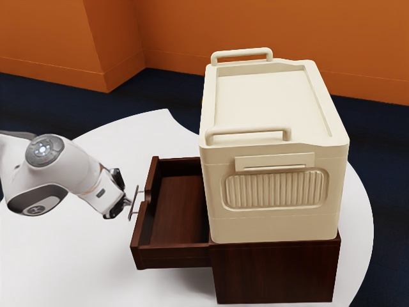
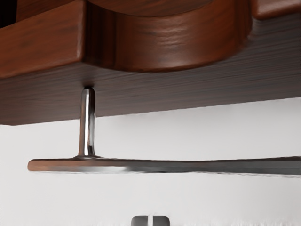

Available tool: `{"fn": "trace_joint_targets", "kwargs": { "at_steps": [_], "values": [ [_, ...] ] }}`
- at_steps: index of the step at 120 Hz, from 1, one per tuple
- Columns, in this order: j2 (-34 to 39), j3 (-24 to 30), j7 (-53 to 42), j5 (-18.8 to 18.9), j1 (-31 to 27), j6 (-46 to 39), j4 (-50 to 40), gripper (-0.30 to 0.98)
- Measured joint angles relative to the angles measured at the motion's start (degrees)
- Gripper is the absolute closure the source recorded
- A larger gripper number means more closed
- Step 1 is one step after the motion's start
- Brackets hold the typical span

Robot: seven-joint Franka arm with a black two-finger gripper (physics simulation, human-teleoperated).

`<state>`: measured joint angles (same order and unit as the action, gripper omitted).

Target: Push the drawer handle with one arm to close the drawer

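- There, the handle [image 2: 141, 165] blocked the hand's [image 1: 124, 200] straight way to the drawer [image 1: 146, 220]!
- A slot opened between handle and drawer!
- Beyond, the cream case [image 1: 275, 225] walled off the room above the cabinet [image 1: 275, 275]!

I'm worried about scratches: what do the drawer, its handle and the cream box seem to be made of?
Drawer: wood or a veneer, glossy reddish-brown, with dark grain streaks.
Handle: polished metal, perhaps steel or chrome, judging by its bright and dark reflections.
Box: probably hard plastic, satin, with rounded edges and ribbing; painted metal is possible.
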<state>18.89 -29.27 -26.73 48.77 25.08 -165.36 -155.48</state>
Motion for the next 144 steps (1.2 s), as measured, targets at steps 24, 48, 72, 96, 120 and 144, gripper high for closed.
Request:
{"fn": "trace_joint_targets", "kwargs": {
  "at_steps": [24, 48, 72, 96, 120, 144],
  "values": [
    [-1.9, 0.6, 0.0, 0.3, 0.0, 0.0, 1.0, 0.79],
    [-4.2, 2.5, 0.0, -1.0, 0.3, 0.1, 3.0, 0.79],
    [-5.7, 6.3, 0.0, -4.2, 0.5, 0.2, 4.5, 0.78],
    [-7.6, 8.3, 0.1, -6.3, 0.8, 0.2, 6.3, 0.79],
    [-10.5, 9.4, 0.2, -7.9, 1.9, 0.3, 9.3, 0.79],
    [-13.3, 11.0, 0.1, -9.5, 2.7, 0.3, 12.5, 0.79]
  ]
}}
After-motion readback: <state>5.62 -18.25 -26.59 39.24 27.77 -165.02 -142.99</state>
